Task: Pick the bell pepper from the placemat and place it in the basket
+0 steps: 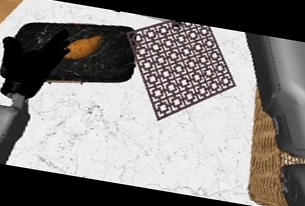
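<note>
You've got a white marble counter [142,139] carrying everything. The right grey forearm [295,93] is the biggest thing in shot, stretched over the woven wicker basket [269,165] at the right edge. My guess is it's over the drop spot. Right hand isn't in view, so you can't tell its fingers or what it holds. The brown lattice-pattern placemat [184,67] lies tilted mid-counter with nothing on it; no bell pepper shows anywhere, so it may be in the hidden hand or basket, can't confirm. The black rectangular tray [113,65] sits left of the mat, touching its corner, holding an orange-brown oval food item [84,47]. The left hand [30,67] rests upright at the tray's near-left edge, fingers straight, spread wide apart, holding nothing.
</note>
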`<state>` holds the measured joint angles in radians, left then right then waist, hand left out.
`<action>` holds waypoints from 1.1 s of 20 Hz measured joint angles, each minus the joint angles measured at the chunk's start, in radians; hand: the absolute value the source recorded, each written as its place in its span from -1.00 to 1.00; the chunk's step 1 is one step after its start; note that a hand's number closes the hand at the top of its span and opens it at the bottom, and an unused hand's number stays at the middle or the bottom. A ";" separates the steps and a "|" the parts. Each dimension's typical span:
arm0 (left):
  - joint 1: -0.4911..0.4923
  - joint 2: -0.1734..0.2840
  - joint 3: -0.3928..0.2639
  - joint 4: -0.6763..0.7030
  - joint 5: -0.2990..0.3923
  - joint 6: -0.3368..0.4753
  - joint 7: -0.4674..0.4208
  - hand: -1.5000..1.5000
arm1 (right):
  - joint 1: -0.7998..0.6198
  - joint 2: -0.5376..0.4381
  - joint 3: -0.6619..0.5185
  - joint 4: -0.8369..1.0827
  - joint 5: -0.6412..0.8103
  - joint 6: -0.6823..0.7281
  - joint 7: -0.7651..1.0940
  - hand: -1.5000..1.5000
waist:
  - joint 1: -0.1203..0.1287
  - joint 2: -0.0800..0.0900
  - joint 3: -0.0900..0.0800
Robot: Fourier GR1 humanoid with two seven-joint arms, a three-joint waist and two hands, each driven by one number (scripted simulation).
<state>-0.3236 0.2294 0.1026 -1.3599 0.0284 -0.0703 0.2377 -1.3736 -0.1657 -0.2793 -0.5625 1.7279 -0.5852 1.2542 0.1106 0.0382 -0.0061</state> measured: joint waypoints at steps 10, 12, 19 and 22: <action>0.022 0.010 0.014 -0.001 0.005 -0.003 -0.003 0.00 | -0.012 -0.094 -0.159 0.040 0.195 0.060 0.021 1.00 | -0.026 -0.008 0.002; 0.025 0.014 0.018 -0.003 0.007 -0.004 -0.002 0.00 | -0.002 -0.103 -0.195 0.032 0.230 0.065 0.020 1.00 | -0.031 -0.010 0.002; 0.045 0.034 0.043 -0.003 0.019 -0.012 -0.006 0.00 | 0.060 -0.047 -0.312 -0.042 0.359 0.082 0.015 1.00 | -0.054 -0.020 0.003; 0.067 0.029 0.042 -0.014 0.014 -0.004 -0.012 0.00 | 0.108 -0.007 -0.354 -0.089 0.403 0.073 0.005 1.00 | -0.063 -0.024 0.004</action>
<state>-0.2565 0.2579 0.1447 -1.3737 0.0424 -0.0746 0.2255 -1.2657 -0.1726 -0.6328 -0.6511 2.1310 -0.5123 1.2596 0.0475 0.0138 -0.0017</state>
